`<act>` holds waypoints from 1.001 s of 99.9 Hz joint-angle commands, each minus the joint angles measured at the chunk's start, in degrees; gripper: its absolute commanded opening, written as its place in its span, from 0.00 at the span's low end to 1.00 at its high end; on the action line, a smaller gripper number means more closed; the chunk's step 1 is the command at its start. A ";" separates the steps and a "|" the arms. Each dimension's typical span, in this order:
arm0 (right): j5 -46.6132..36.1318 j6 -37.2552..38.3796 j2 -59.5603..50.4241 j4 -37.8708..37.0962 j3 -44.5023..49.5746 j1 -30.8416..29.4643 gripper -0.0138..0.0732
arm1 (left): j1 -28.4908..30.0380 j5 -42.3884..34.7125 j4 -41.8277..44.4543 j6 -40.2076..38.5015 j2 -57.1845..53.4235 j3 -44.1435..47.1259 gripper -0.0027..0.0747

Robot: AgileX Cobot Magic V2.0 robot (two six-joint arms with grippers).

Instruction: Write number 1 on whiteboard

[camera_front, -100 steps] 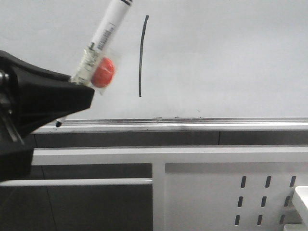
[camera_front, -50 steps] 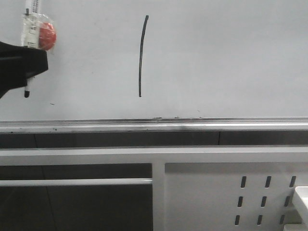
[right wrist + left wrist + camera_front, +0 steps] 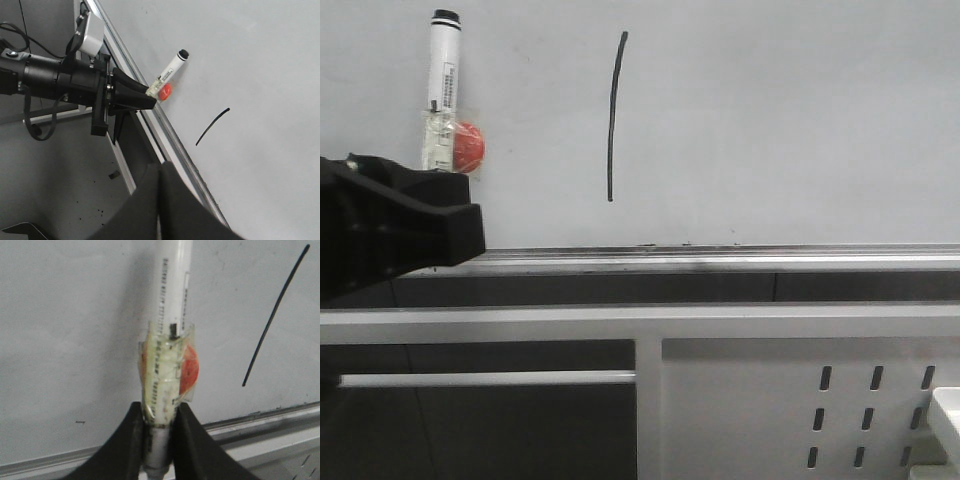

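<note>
Black number 1 [image 3: 613, 117] sits on whiteboard [image 3: 800, 120], long axis vertical, to the right of the left fingers [image 3: 159, 440]. They clamp the upright marker [image 3: 442, 90]. Left arm nearer. Right fingers [image 3: 161, 200] look closed, hold nothing.

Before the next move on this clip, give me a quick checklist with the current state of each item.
1. Number 1 drawn on the whiteboard as one unbroken stroke: ok.
2. Marker gripped in the left claw: ok.
3. Marker clear of the stroke, off to its left in the front view: ok.
4. Marker tip off the board: cannot tell, tip hidden by the claw.
5. Right claw closed and holding nothing: ok.
</note>
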 commanded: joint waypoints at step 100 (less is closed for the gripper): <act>-3.33 -0.08 -0.07 0.87 -1.53 -0.36 0.09 | 3.49 -13.30 -2.83 -0.61 2.75 -4.55 0.01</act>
